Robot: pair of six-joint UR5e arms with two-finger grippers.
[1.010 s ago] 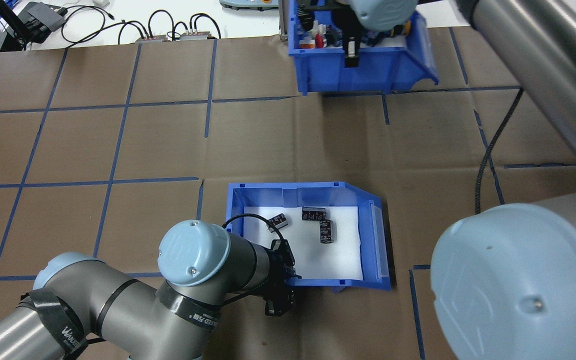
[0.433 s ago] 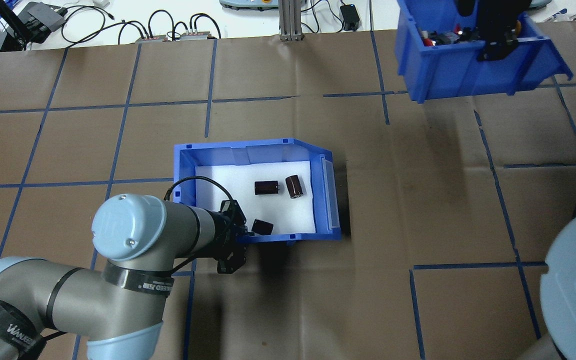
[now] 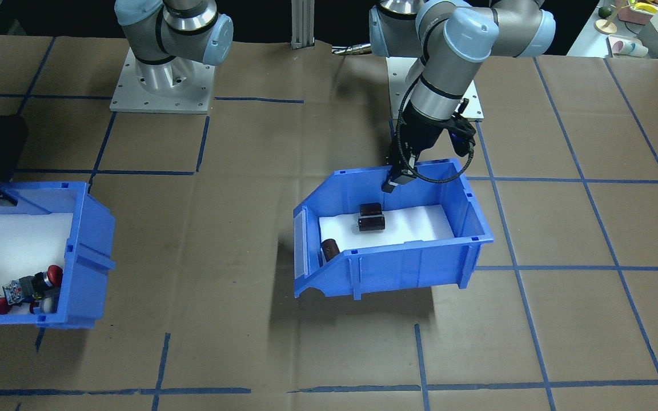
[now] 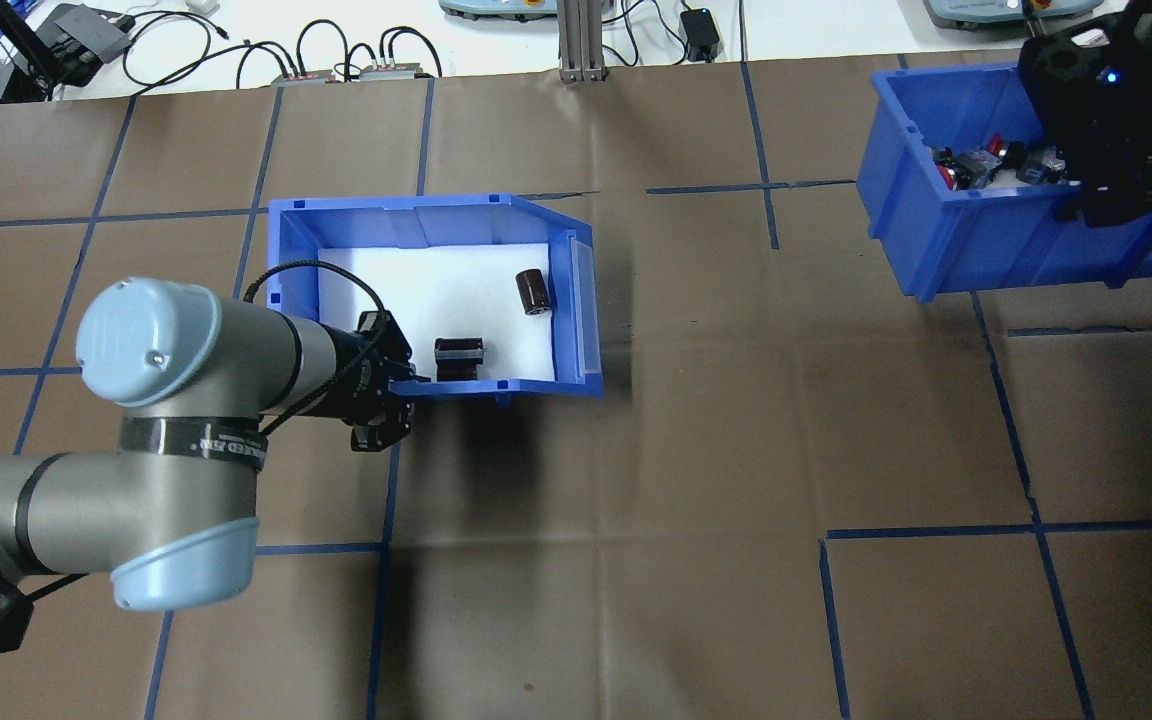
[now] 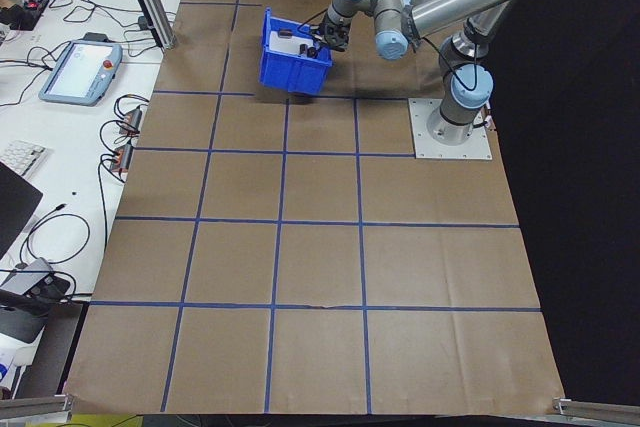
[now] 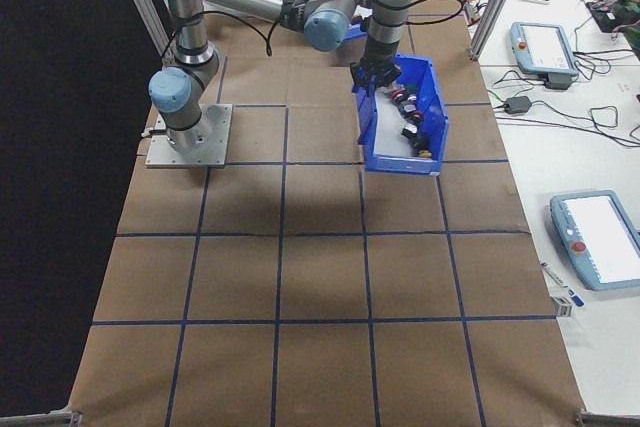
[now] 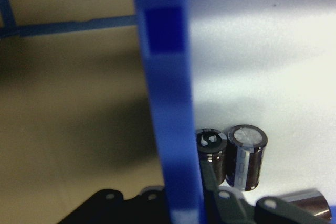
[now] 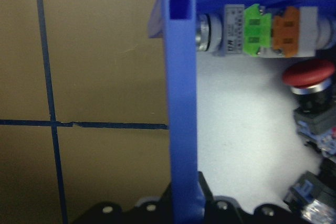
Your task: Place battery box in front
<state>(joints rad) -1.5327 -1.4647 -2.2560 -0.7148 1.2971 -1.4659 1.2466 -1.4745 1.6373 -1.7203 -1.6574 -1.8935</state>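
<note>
Now carried clear of the desk [image 4: 696,430] and farther forward than a second ago, battery box [image 4: 416,215] tilted, near wall clamped by left tool [image 4: 398,385]; switch bin [image 4: 976,245] pinched by right tool [image 4: 1101,195], shifted rightward.

I am holding the battery box [image 4: 431,215], a smooth blue plastic, slightly glossy. Its white liner [image 4: 406,300] is looking like matt foam. The cylinders [image 4: 533,292] are showing shiny dark sleeves. The table cover [image 4: 696,450] is appearing as matt brown paper, a little creased, with blue tape lines [image 4: 936,533].
</note>
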